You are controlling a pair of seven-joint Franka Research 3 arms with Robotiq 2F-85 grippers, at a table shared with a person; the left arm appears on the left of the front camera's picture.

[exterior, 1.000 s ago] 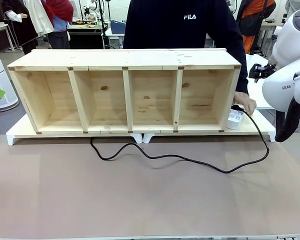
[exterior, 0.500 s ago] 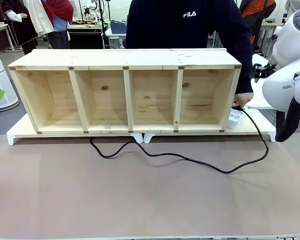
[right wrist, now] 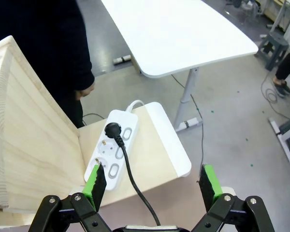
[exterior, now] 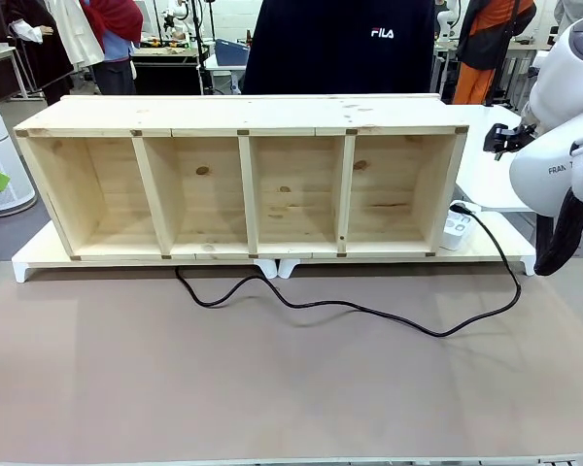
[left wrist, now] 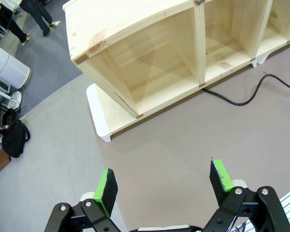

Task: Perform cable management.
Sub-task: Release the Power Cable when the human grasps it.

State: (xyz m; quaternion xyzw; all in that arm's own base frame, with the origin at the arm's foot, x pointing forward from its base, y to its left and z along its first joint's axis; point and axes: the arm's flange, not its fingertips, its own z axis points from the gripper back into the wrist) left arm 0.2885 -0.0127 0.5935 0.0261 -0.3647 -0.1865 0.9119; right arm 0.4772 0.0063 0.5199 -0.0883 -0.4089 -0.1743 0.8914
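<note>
- Green-padded left gripper (left wrist: 164,186): jaws spread wide, nothing between them; it hangs over the bare brown table (exterior: 272,388) off the left end of the shelf unit.
- Pine shelf unit (exterior: 243,184): four open compartments facing the robot, lying on a low white base board (exterior: 29,260) along the far half of the table.
- Black cable (exterior: 369,313): slack and wavy on the table in front of the shelf. One end runs in under the shelf's front edge near the second compartment from the left; from there the cable snakes rightward, loops out near the table's right side, then climbs back to its plug (right wrist: 110,128).
- Long axis: mostly left to right across the table, parallel to the shelf front.
- White power strip (right wrist: 112,150): on the right end of the base board, just beside the shelf's right wall. The plug sits in one of its sockets.
- Right gripper (right wrist: 153,186): fingers wide apart, empty, poised above the power strip, with the cable running from the plug toward it and passing below between the pads.
- Person (exterior: 340,44): dark top, standing behind the shelf, hands off the strip.
- Judgement: the plugged end lies ahead of the right gripper and a little to its left in the wrist view, so that arm is nearer to it; the left gripper is nearer the end under the shelf, which lies ahead of it and to its right in the wrist view.
</note>
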